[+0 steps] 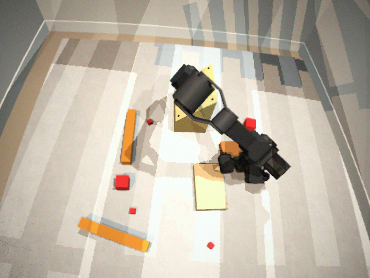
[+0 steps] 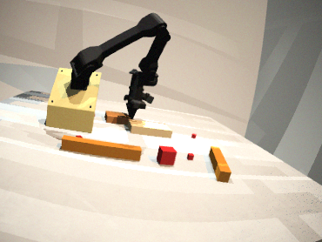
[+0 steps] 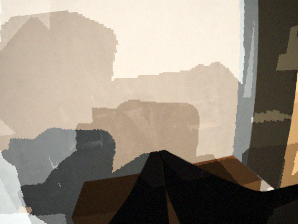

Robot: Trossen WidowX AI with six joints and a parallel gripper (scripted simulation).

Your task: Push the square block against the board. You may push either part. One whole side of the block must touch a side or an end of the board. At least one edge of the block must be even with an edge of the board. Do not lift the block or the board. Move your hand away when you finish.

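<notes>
The board (image 1: 209, 190) (image 2: 152, 130), a pale yellow flat rectangle, lies on the table in front of the robot's base. The square block (image 1: 229, 147) (image 2: 114, 117), orange-brown, lies beyond the board's near-base end, toward its right corner in the top view. In the wrist view the block (image 3: 102, 197) shows behind the fingers. My gripper (image 2: 131, 117) (image 3: 158, 157) is shut and empty, pointing down, with its tips low beside the block and close to the board's end. The arm hides part of the block and the corner region in the top view, so I cannot tell whether block and board touch.
Orange bars (image 1: 129, 137) (image 1: 114, 234) (image 2: 102, 148) (image 2: 220, 164) lie to the left and front left in the top view. A larger red cube (image 1: 122, 182) (image 2: 166, 156) stands between them. Another red cube (image 1: 250, 123) is beside the arm. Several tiny red cubes lie around. The yellow base (image 1: 190, 123) (image 2: 70, 119) stands behind.
</notes>
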